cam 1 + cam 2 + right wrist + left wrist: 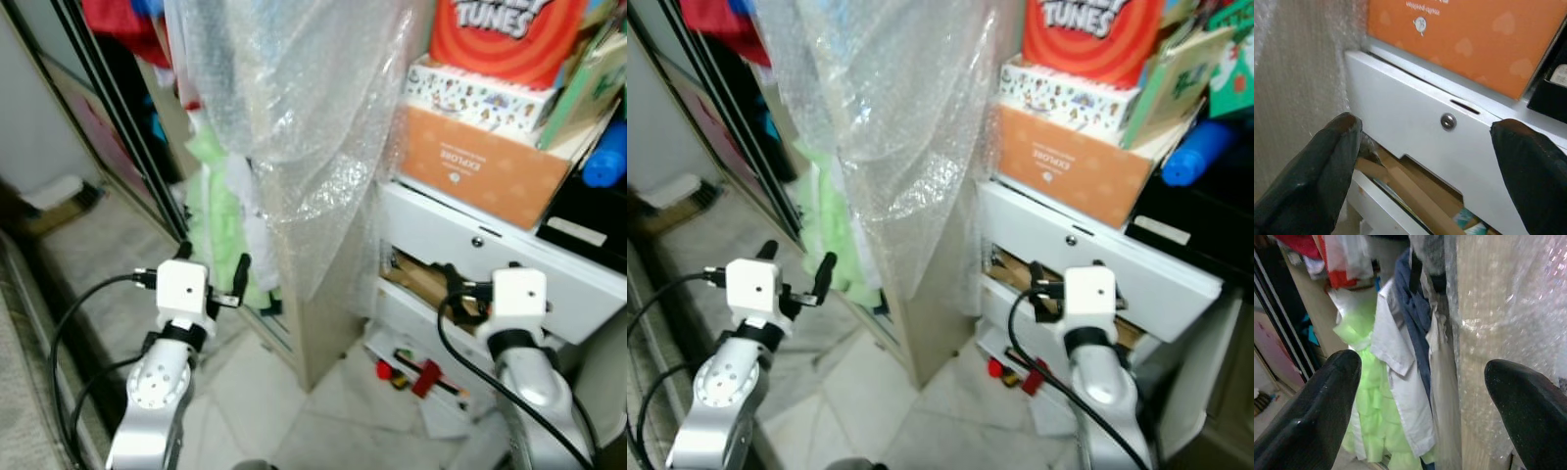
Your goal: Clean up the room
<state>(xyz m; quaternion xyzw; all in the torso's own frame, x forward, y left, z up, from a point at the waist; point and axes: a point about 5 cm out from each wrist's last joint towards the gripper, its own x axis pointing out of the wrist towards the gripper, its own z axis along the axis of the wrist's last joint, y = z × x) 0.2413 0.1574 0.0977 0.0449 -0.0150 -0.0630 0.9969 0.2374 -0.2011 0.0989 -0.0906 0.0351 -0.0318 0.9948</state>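
My left gripper (pixel 214 268) is open, held low in front of a wardrobe where a light green garment (pixel 1369 416), a white shirt (pixel 1400 382) and a dark blue garment (pixel 1413 318) hang. My right gripper (pixel 454 285) is also open. It points at a white drawer unit (pixel 1400 112) with a round silver keyhole lock; the gap under that front shows brown cardboard and paper (pixel 1410 196). Small red items (pixel 409 373) lie on the floor below the unit.
A bubble-wrap sheet (pixel 294 127) drapes over a beige upright panel (pixel 328 323) between the wardrobe and the unit. An orange box (pixel 480 162), a patterned box (pixel 475 93) and a red Looney Tunes box (pixel 509 34) are stacked on the unit. Black sliding-door rails (pixel 127 137) stand at left.
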